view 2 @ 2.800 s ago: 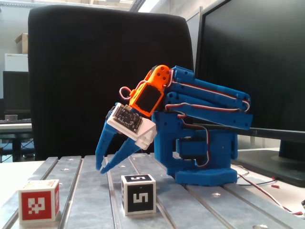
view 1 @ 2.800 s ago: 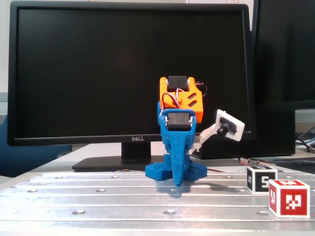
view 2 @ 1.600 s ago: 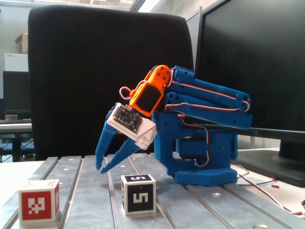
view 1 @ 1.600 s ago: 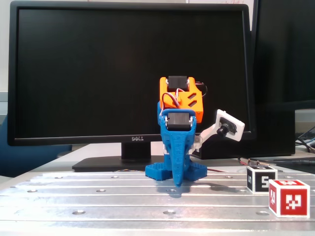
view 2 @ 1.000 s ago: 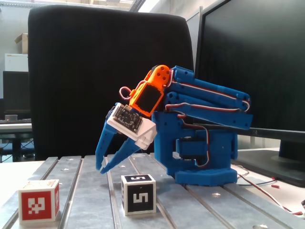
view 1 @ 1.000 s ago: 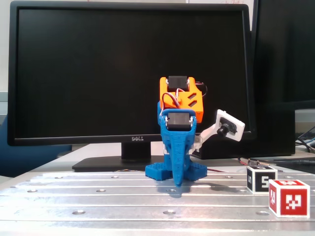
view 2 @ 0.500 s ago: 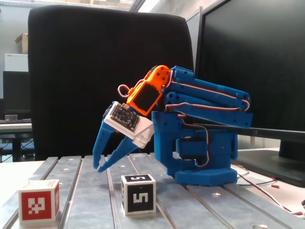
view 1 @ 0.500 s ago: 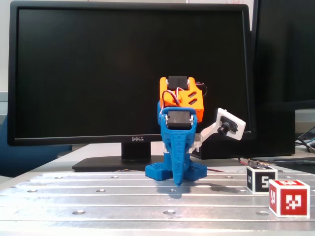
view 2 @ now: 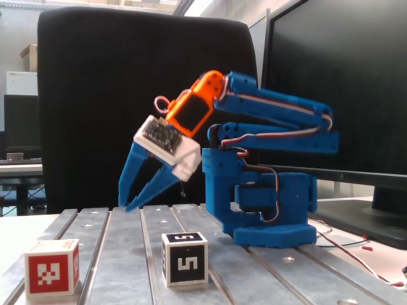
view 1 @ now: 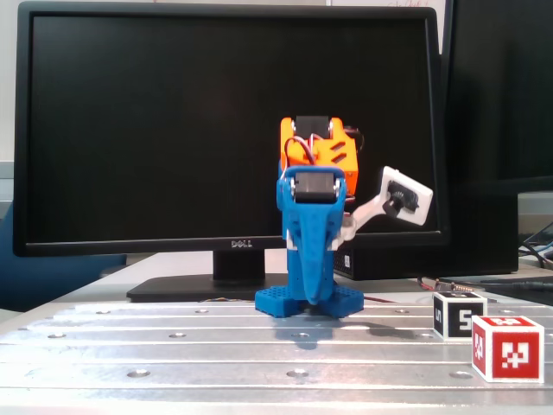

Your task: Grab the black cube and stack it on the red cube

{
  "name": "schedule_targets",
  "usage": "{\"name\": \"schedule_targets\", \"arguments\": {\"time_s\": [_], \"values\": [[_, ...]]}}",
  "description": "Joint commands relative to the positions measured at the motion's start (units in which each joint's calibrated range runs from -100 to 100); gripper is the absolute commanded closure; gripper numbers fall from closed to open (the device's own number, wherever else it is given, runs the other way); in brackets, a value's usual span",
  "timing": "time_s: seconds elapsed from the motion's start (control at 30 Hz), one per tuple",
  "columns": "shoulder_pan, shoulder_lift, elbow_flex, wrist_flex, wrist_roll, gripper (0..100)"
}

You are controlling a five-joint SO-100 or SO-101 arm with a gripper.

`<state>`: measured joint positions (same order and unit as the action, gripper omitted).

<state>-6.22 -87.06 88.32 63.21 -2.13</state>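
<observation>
Black cube (view 2: 184, 258) bears white "5" labels; red cube (view 2: 52, 265) a seemingly blocky red-on-white marker.

The blue plastic arm (view 2: 267, 184) sits folded at mid-frame in a fixed view, its orange wrist (view 2: 194, 108) tilted toward the lower left. The blue two-finger gripper (view 2: 135, 204) points down, jaws shut, holding nothing.

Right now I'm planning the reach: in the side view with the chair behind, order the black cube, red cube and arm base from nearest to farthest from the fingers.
1. Black cube, below, slightly right.
2. Red cube, lower left; close to the black cube's rank.
3. Arm base, right.
</observation>
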Motion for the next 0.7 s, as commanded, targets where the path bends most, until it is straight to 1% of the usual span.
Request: {"name": "schedule_targets", "arguments": {"time_s": [0.0, 0.2, 0.37, 0.47, 0.57, 0.67], "values": [[-0.24, 10.95, -9.75, -0.58, -0.08, 99], [-0.46, 28.67, -22.33, 0.36, -0.93, 99], [-4.08, 38.94, -30.20, 1.98, -4.34, 99], [-7.18, 43.03, -33.91, 3.35, -7.92, 99], [-10.80, 45.12, -35.44, 3.69, -11.66, 99], [-14.19, 45.29, -35.44, 3.78, -13.23, 99]]}}
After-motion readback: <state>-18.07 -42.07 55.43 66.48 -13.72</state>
